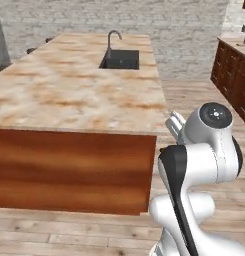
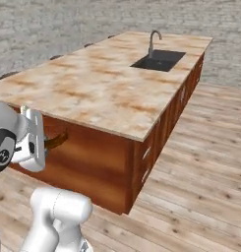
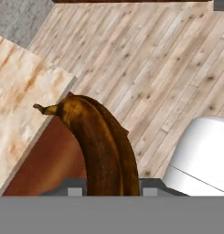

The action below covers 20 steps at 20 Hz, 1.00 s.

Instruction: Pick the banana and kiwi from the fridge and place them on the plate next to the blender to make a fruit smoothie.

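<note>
The dark brown curved banana (image 3: 102, 146) is gripped by closed fingers (image 3: 111, 189), stem at ten o'clock, for carrying toward the plate.

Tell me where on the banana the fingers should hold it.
At the thick lower end, where the gripper is already shut on it, pinching across its narrow width from the sides. The banana curves up and away to a thin stem tip, which is too slim and off-centre for a steady hold.
</note>
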### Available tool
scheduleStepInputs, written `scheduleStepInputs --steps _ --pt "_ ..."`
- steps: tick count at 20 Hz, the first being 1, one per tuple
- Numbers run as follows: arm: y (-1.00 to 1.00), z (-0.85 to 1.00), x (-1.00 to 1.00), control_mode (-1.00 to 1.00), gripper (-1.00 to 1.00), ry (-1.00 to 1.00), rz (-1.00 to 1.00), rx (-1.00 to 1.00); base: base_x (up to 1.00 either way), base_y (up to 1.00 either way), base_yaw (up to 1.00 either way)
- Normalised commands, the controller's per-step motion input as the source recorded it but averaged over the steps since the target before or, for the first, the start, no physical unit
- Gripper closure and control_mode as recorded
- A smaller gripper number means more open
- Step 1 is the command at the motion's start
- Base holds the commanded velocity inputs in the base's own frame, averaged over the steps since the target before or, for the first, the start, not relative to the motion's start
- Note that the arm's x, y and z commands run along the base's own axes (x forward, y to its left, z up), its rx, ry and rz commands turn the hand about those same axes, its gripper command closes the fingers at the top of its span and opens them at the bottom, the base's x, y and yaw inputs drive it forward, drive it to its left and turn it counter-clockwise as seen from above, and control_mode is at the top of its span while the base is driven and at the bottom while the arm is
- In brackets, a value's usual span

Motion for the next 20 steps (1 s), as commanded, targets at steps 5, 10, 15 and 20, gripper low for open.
scheduleStepInputs --steps 5,10,15,20 --pt "0.00 0.00 0.00 1.00 1.00 0.00 0.00 0.00 0.69 -0.13 -0.71" --pt "0.00 0.00 0.00 1.00 1.00 0.00 0.00 0.00 0.60 -0.27 -0.71" --pt "0.00 0.00 0.00 1.00 1.00 0.00 0.00 0.00 0.63 -0.36 -0.69" --pt "0.00 0.00 0.00 1.00 1.00 0.00 0.00 0.00 0.83 -0.61 -0.58"
